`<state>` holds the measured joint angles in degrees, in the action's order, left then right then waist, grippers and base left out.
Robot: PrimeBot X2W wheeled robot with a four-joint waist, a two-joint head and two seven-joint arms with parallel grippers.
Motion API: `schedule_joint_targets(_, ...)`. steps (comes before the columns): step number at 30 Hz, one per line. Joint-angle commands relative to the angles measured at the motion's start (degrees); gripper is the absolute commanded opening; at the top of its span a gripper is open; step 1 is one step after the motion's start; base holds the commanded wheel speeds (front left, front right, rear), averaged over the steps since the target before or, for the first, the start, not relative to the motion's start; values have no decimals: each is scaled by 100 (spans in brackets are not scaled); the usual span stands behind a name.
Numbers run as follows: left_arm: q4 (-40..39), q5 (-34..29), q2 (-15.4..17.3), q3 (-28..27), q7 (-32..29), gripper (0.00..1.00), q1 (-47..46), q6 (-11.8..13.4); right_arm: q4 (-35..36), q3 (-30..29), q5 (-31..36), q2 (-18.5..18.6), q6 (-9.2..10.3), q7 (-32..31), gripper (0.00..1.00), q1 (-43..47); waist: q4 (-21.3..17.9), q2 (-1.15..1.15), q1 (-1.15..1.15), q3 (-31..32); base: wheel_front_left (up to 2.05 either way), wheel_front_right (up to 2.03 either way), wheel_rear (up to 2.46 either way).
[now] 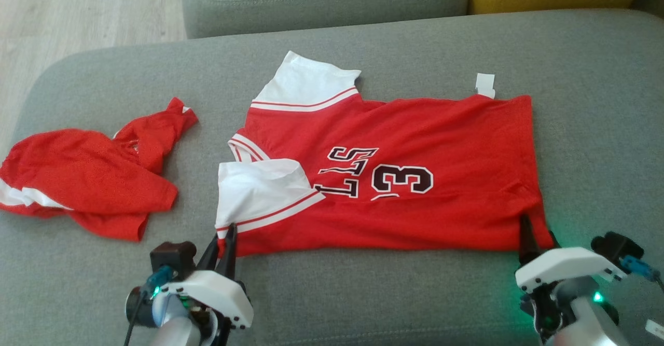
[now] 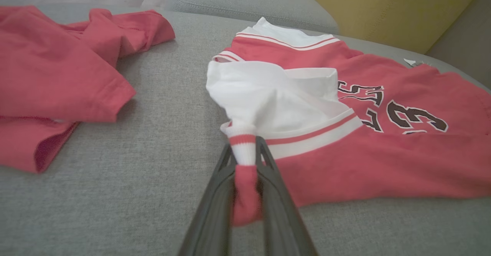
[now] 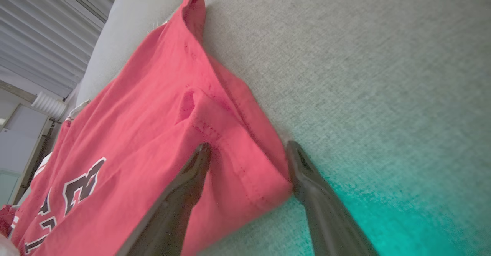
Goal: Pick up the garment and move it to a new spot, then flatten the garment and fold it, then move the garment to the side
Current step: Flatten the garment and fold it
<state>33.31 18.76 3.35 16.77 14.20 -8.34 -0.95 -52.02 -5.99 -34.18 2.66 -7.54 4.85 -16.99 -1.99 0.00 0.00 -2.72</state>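
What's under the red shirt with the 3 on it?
The grey sofa cushion shows all round the red shirt, so the shirt lies on it. Whether anything else hides beneath the cloth cannot be seen: the shirt covers that part.

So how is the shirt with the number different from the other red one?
The numbered shirt lies spread out; the other red garment sits crumpled. The numbered shirt shows black letters and a 3; the other red garment shows no print. The left gripper pinches the numbered shirt's edge; nothing grips the other red garment. Both are red with white trim.
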Motion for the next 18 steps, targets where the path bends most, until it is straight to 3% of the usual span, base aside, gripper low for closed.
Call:
schedule_joint_targets(1, -200, -28, 82, -138, 35, 0, -194, 32, 3, 157, 60, 22, 5, 50, 100, -234, 3, 0, 0, -17, 0, 0, 0)
schedule_joint_targets(3, -211, -47, 94, -101, 22, 0, -211, 33, -226, 166, 165, 22, 5, 98, 100, -362, 7, 0, 0, -43, 0, 0, 0)
schedule_joint_targets(4, -212, -61, 101, -82, 17, 0, -220, 35, -322, 173, 185, 22, 5, 118, 92, -425, 12, 0, 0, -51, 0, 0, 0)
schedule_joint_targets(5, -209, -67, 104, -67, 16, 0, -225, 37, -411, 191, 223, 22, 5, 143, 38, -481, 16, 0, 0, -51, 0, 0, 0)
schedule_joint_targets(6, -200, -67, 106, -56, 14, 0, -225, 39, -488, 213, 300, 22, 5, 196, 0, -529, 18, 0, 0, -44, 0, 0, 0)
schedule_joint_targets(12, -104, -39, 114, -2, -2, 0, -144, 62, -723, 284, 1376, 231, 5, 628, 0, -715, 17, 0, 0, 191, 0, 0, 0)
schedule_joint_targets(18, -100, -22, 115, 54, -34, 0, 18, 119, -591, 174, 2345, 557, 5, 641, 0, -690, 16, 0, 0, 444, 0, 0, 0)
